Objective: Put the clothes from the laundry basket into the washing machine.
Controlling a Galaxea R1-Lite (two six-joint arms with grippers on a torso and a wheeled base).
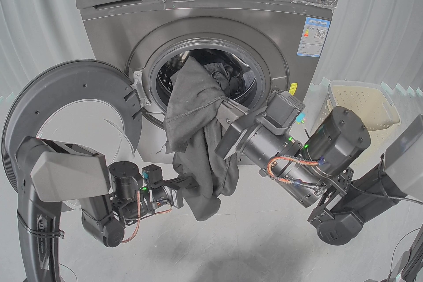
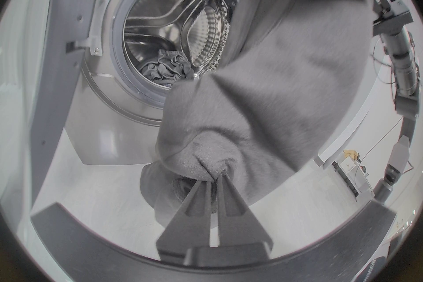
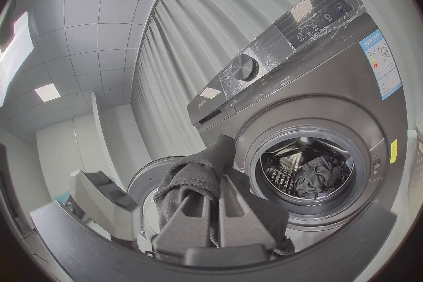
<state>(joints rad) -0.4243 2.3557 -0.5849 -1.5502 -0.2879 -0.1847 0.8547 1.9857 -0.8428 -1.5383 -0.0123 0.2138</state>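
Note:
A dark grey garment [image 1: 194, 120] hangs in front of the washing machine's round opening [image 1: 207, 76]. My right gripper [image 1: 222, 113] is shut on its upper part, just before the opening; the cloth bunches over the fingertips [image 3: 213, 197]. My left gripper [image 1: 187, 183] is shut on a lower fold of the same garment [image 2: 264, 89], well below the opening, fingertips [image 2: 215, 181] pinching the cloth. Another dark piece of clothing [image 2: 167, 69] lies inside the drum [image 3: 315, 175]. The cream laundry basket [image 1: 363, 109] stands on the floor to the right of the washing machine.
The washing machine door [image 1: 72, 115] is swung wide open to the left, close above my left arm. Grey curtains [image 1: 383, 9] hang behind the machine. Bare floor [image 1: 246, 243] lies in front of it.

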